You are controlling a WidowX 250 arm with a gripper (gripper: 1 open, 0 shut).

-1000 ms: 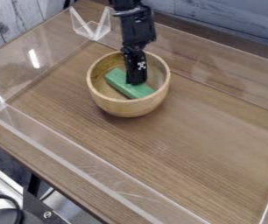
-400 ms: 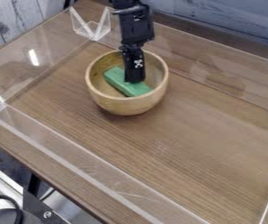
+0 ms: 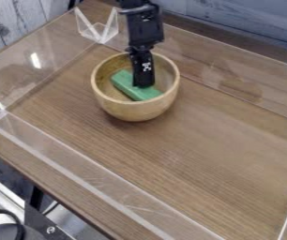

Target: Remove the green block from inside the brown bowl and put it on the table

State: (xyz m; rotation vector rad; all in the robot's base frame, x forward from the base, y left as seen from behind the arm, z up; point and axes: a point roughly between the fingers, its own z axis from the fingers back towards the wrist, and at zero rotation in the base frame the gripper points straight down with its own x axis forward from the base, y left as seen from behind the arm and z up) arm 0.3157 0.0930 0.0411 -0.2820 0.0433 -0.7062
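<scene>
One broad wood-grain desk [image 3: 190, 159] is filling most of the view, with black cables [image 3: 6, 225] lying at the near left corner, beyond its edge. A clear acrylic wall [image 3: 58, 164] is running along the desk's left side, slanting from the upper left toward the bottom. Farther in, the tan bowl [image 3: 135, 111] is standing upright on the desk, left of the middle and in the upper half of the view. The green block [image 3: 137, 93] is lying inside the bowl, its long side slanting from upper left to lower right. The dark claw [image 3: 143, 79] is reaching down into the bowl from the far side, its tip coming right up to the block and covering part of it. Whether the claw is standing wide or narrow, or gripping the block, I cannot tell. Behind the bowl, the black arm [image 3: 141, 28] is rising toward the top edge, and a clear bracket-like piece [image 3: 98, 25] is showing just left of it.
</scene>
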